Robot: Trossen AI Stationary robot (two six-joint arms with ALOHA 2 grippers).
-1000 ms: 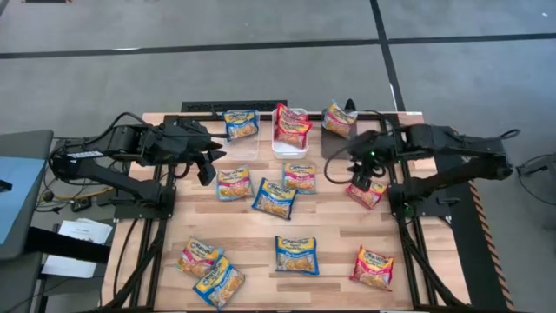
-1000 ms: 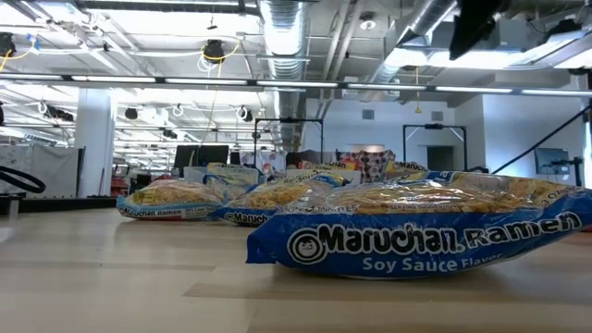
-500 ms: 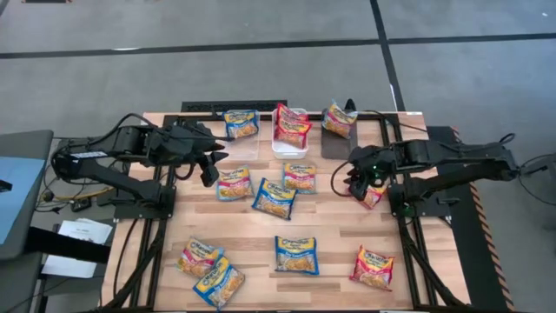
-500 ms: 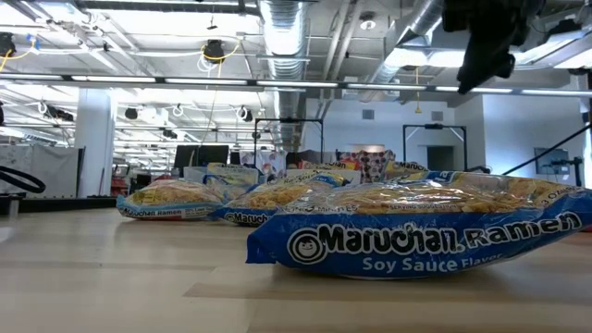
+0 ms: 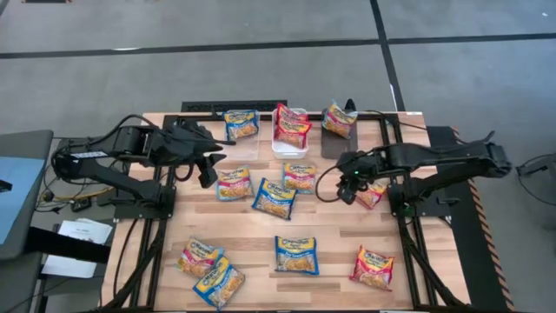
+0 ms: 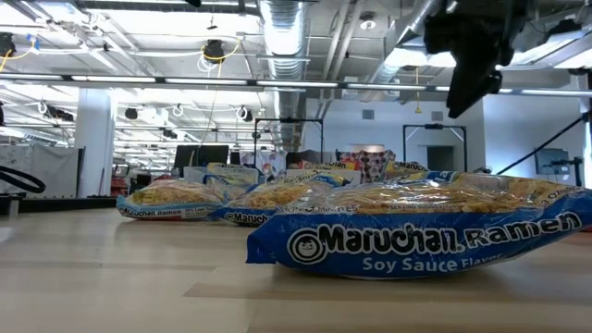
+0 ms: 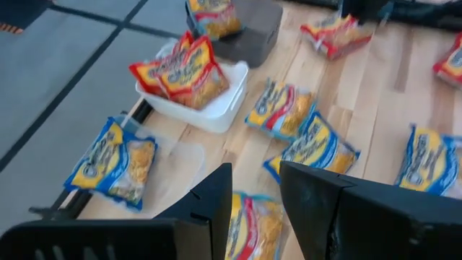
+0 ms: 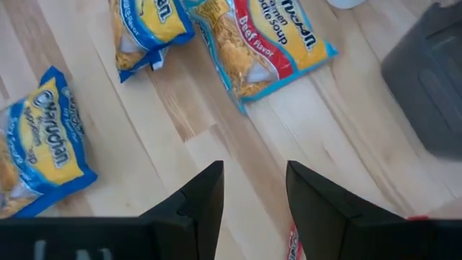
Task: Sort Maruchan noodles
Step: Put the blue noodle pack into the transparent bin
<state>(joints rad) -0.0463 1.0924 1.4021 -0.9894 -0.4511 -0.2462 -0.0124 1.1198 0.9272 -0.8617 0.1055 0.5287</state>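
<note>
Maruchan noodle packets lie flat across the wooden table. A red beef packet (image 5: pixel 300 176), a blue one (image 5: pixel 274 198) and a red-and-blue one (image 5: pixel 236 183) sit mid-table. Another red packet (image 5: pixel 372 194) lies just right of my right gripper (image 5: pixel 346 189). That gripper hangs open above bare wood (image 8: pixel 253 188), pointing steeply down, with the beef packet (image 8: pixel 267 43) ahead of it. My left gripper (image 5: pixel 208 169) is open in the air over the left-centre packet (image 7: pixel 253 224). The clear bin (image 5: pixel 241 139) holds a blue packet, the white bin (image 5: pixel 291 143) red ones, the dark bin (image 5: pixel 334 143) one packet.
Nearer the front edge lie a blue packet (image 5: pixel 297 255), a red one (image 5: pixel 373 266) and two more at the front left (image 5: pixel 208 269). In the low view a blue soy-sauce packet (image 6: pixel 416 231) fills the foreground, with my right gripper (image 6: pixel 467 74) hanging above it.
My right gripper has come down toward the table and drifted a little toward the table's left, rolling slightly, still open. The left arm and all packets have kept still.
</note>
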